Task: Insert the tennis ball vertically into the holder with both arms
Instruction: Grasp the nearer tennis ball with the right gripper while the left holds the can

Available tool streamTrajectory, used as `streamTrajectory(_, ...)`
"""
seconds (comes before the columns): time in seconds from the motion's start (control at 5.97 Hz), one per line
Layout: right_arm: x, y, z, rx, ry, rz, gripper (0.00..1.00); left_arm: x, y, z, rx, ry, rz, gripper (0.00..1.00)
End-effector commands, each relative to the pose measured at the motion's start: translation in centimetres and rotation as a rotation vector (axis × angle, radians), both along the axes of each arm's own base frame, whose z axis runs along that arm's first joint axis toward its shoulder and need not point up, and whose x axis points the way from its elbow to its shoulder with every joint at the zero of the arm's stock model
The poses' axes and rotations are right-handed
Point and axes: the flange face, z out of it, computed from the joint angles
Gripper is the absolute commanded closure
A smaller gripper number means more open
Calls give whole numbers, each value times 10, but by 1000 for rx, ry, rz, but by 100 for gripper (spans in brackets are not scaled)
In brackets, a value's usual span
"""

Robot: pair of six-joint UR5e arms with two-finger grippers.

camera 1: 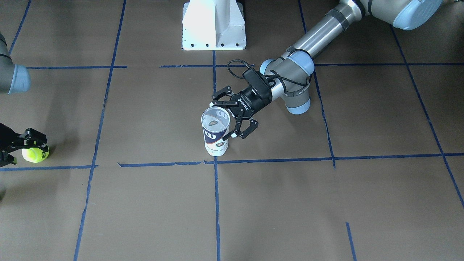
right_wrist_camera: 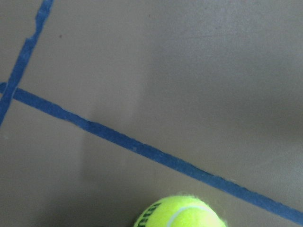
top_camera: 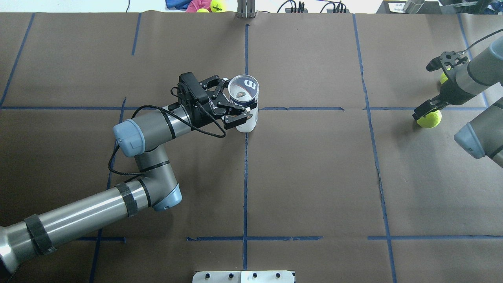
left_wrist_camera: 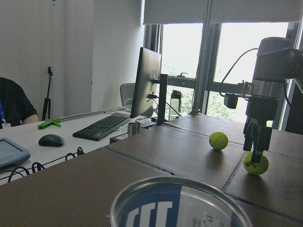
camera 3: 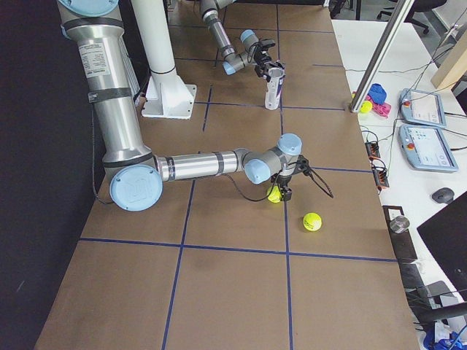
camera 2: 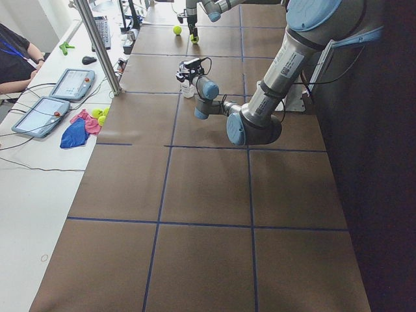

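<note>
The can [camera 1: 215, 132] stood upright near the middle of the table [top_camera: 314, 177], right where two blue tape lines [top_camera: 245, 177] crossed. In the overhead view the left gripper [top_camera: 236, 99] was at the can's 9 o'clock side and lay level. Its two fingers were spread wide, one at about 11 o'clock and one at about 6 o'clock of the can's upper part. The pads sat against or just beside the clear wall, and whether they pressed it could not be told. The left wrist camera caught only the can's rim at its bottom edge. The tennis ball [top_camera: 429, 118] lay on the table well apart from the can, at about 3 o'clock from it in the overhead view. It was well short of the table's right end and just beside a tape line. The right gripper [left_wrist_camera: 256, 146] pointed straight down over the ball with its jaws wide open and nothing held. Its fingertips were level with the ball's top, and contact could not be judged. In the right wrist view the ball showed at 6 o'clock, cut off by the edge. A second ball [camera 3: 312, 221] lay near the first, at about 1 o'clock from it in the overhead view, partly hidden there behind the right arm.
</note>
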Motion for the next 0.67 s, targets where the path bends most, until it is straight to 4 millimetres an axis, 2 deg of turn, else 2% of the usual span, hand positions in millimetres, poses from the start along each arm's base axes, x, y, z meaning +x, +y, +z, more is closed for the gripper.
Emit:
streamTrajectory(0.0, -5, 1, 12, -4, 31, -3, 5, 0, 0, 1, -1, 0, -1, 5)
streamTrajectory(0.34, -13, 1, 9, 15, 46, -9, 74, 0, 0, 1, -2, -2, -1, 5)
streamTrajectory(0.5, -16, -3, -10, 32, 23, -5, 90, 0, 0, 1, -1, -2, 0, 5)
